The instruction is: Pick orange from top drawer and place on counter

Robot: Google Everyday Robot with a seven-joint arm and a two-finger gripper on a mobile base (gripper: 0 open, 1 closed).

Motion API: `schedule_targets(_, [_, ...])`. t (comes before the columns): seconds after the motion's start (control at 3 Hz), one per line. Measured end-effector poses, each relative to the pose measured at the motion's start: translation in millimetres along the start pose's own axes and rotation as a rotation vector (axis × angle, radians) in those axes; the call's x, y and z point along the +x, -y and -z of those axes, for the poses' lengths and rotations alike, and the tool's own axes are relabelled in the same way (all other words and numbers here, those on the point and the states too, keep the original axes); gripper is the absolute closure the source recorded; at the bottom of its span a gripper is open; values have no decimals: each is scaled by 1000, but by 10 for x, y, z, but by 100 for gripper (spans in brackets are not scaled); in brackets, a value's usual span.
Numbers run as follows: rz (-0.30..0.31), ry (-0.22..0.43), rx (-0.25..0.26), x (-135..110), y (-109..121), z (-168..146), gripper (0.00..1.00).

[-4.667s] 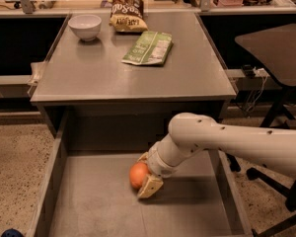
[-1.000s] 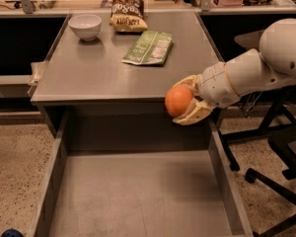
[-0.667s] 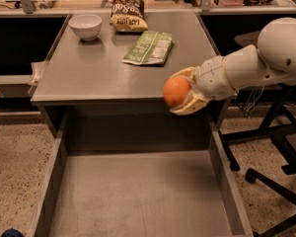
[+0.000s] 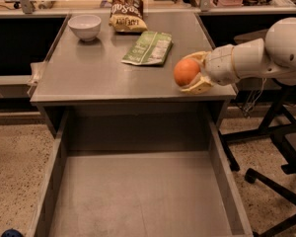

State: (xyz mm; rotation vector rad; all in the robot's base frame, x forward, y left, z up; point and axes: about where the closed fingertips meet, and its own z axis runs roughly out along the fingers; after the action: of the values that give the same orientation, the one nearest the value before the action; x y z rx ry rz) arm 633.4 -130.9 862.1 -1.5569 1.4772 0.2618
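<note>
My gripper [image 4: 191, 72] comes in from the right on a white arm and is shut on the orange [image 4: 186, 71]. It holds the fruit just above the front right part of the grey counter [image 4: 89, 78]; I cannot tell whether the orange touches the surface. The top drawer [image 4: 138, 196] stands pulled fully open below the counter, its flat grey bottom bare.
A white bowl [image 4: 85, 26] stands at the counter's back left. A brown snack bag [image 4: 127, 18] lies at the back middle and a green packet [image 4: 149, 48] just left of the gripper. A dark office chair [image 4: 281, 152] stands at the right of the desk.
The gripper lifted the orange out of the drawer, up past the counter's front edge, and now holds it over the counter's front right part.
</note>
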Motion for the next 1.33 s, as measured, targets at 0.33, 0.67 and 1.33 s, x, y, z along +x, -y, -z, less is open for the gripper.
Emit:
schedule_targets(0.33, [-70, -20, 47, 259, 183, 27, 100])
schedule_targets(0.67, [-162, -9, 35, 333, 233, -74, 100])
schedule_targets(1.33, [-258, 70, 15, 199, 217, -201, 58])
